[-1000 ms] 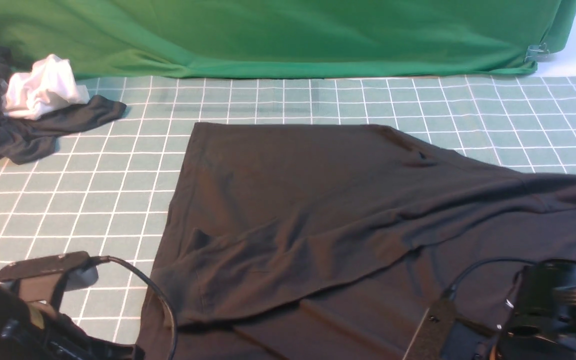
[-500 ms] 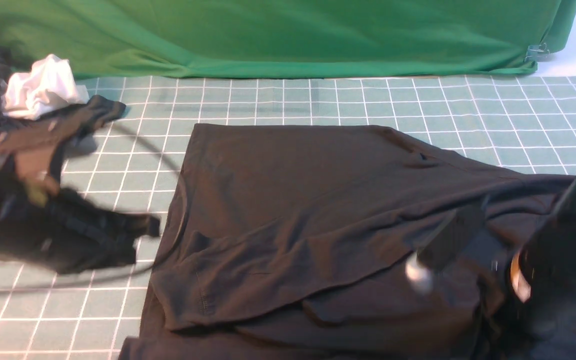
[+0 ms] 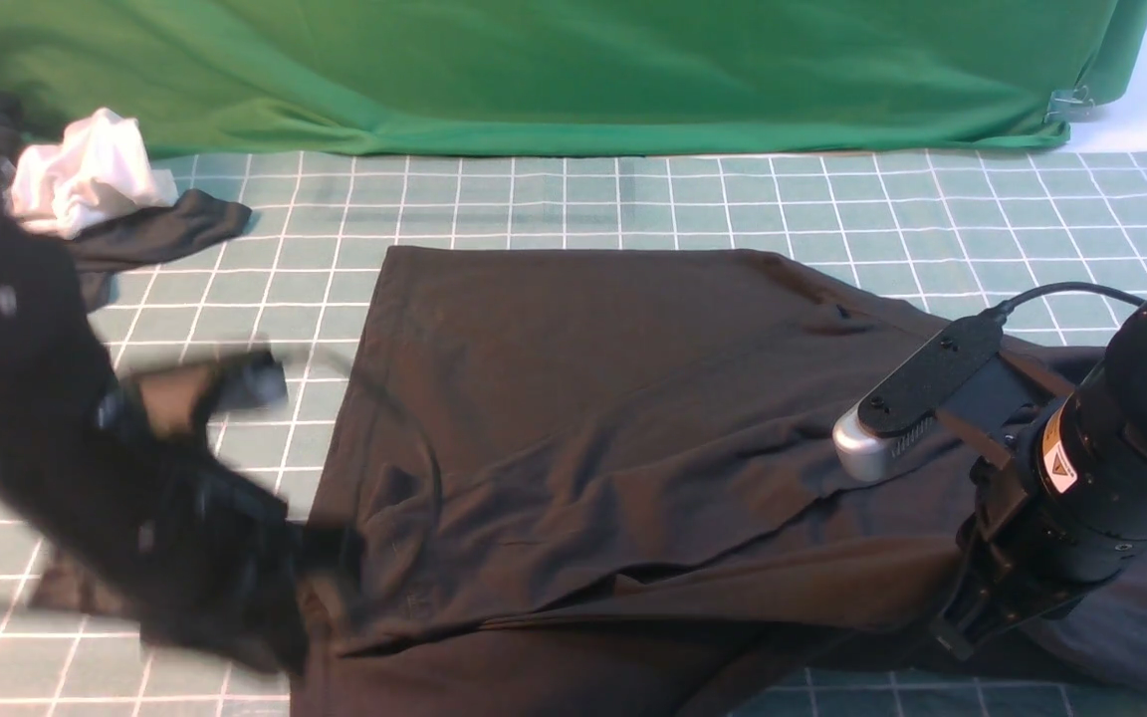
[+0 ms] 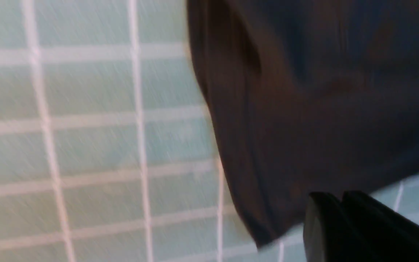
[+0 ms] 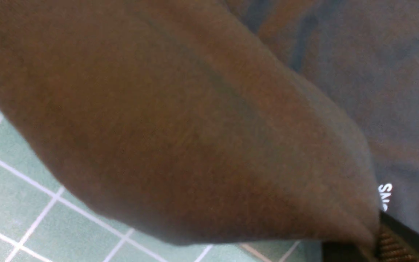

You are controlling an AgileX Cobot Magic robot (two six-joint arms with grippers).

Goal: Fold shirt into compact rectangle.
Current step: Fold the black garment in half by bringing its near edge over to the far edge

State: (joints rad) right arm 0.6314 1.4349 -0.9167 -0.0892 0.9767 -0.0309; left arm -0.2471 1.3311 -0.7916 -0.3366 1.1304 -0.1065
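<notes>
Shirt (image 3: 583, 398), black and long-sleeved, lies spread across the middle of the table (image 3: 633, 199), whose green mat carries a white grid. Its far edge runs straight, parallel to the green backdrop (image 3: 534, 70), and an upper layer lies creased and slanting over the layer nearest the robot.

At the near right, the right tool (image 3: 957, 617) is closed on a fold of the shirt. The right wrist view shows the cloth gathering into the jaws, with white lettering (image 5: 384, 196) on the fabric just beside them. In the front view the held edge is raised off the table, with a strip of mat showing beneath it.

At the near left, the left arm (image 3: 86, 448) is smeared by motion blur, its tip at the shirt's left edge. In the left wrist view the left tool (image 4: 336, 211) has its jaws pressed together, just beside the shirt's hem. Whether any cloth is caught between them cannot be told.

Well apart from the shirt, at the far left corner, a dark grey garment (image 3: 155, 234) lies crumpled with a white cloth (image 3: 86, 184) on top of it.
</notes>
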